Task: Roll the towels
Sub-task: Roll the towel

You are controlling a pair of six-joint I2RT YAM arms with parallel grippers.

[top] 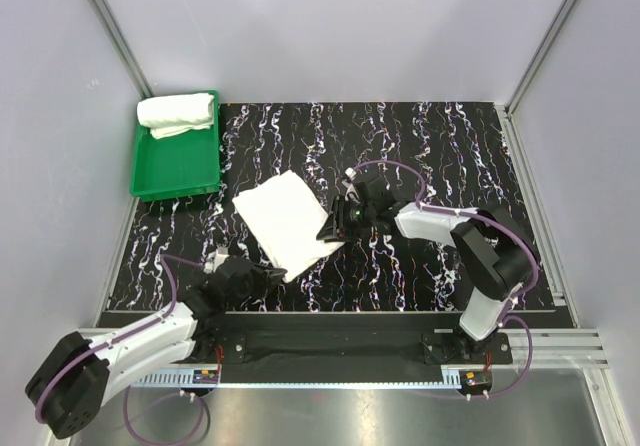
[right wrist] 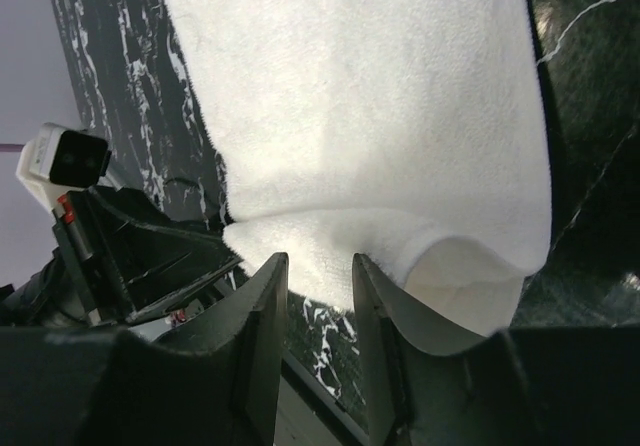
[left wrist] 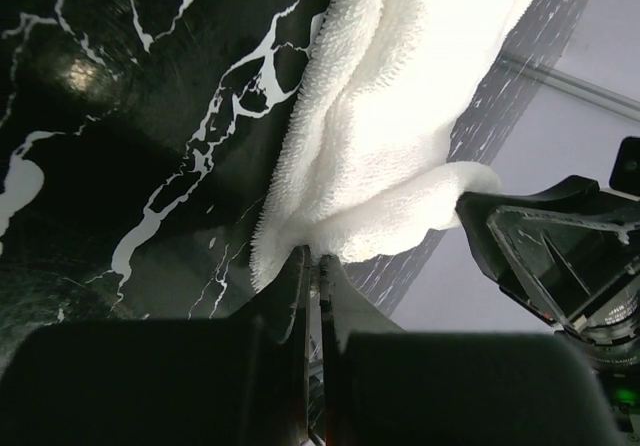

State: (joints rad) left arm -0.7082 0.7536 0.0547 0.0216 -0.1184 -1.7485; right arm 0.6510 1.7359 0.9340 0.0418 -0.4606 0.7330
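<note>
One white towel (top: pixel 285 221) lies spread at an angle on the black marbled table; it also fills the left wrist view (left wrist: pixel 400 116) and the right wrist view (right wrist: pixel 370 106). A second towel (top: pixel 178 114) lies rolled at the far end of the green tray (top: pixel 180 171). My left gripper (top: pixel 265 271) (left wrist: pixel 312 256) is shut on the spread towel's near corner, and the cloth bunches up at its tips. My right gripper (top: pixel 333 228) (right wrist: pixel 320 261) is at the towel's right edge. Its jaws stand apart around a lifted, curled fold of that edge.
The tray sits at the table's far left corner, against the left wall. Grey walls with metal rails (top: pixel 540 216) enclose the table on three sides. Both arm bases stand on the black bar (top: pixel 330 346) at the near edge.
</note>
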